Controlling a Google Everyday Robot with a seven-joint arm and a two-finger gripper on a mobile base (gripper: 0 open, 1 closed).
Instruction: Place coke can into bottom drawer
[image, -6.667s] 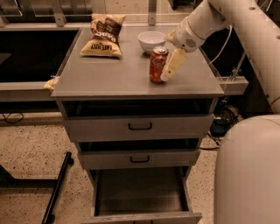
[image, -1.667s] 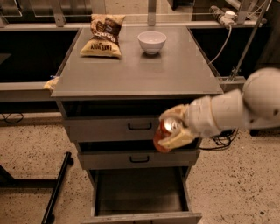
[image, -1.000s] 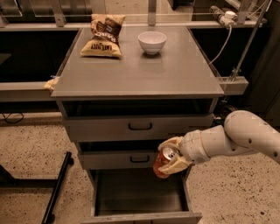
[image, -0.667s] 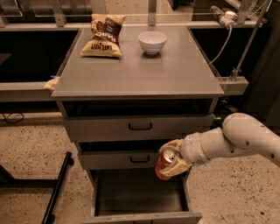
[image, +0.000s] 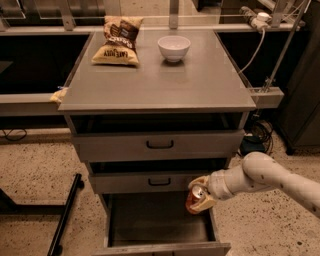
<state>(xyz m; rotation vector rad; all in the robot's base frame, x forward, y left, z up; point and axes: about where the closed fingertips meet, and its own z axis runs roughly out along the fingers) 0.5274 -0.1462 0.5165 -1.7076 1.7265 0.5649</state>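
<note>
Gripper jaws clamped on tilted coke can, over open bottom drawer, right side.

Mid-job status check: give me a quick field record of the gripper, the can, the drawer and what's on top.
gripper: low, right of the middle drawer front, shut on the coke can
coke can: tilted, held over the bottom drawer's right rear, not yet released
bottom drawer: pulled open
cabinet top: white bowl, chip bag

The smooth, pale plastic claw grips the shiny metal coke can over the dull grey metal bottom drawer. The tabletop is matt grey, and the bowl is glossy white.
</note>
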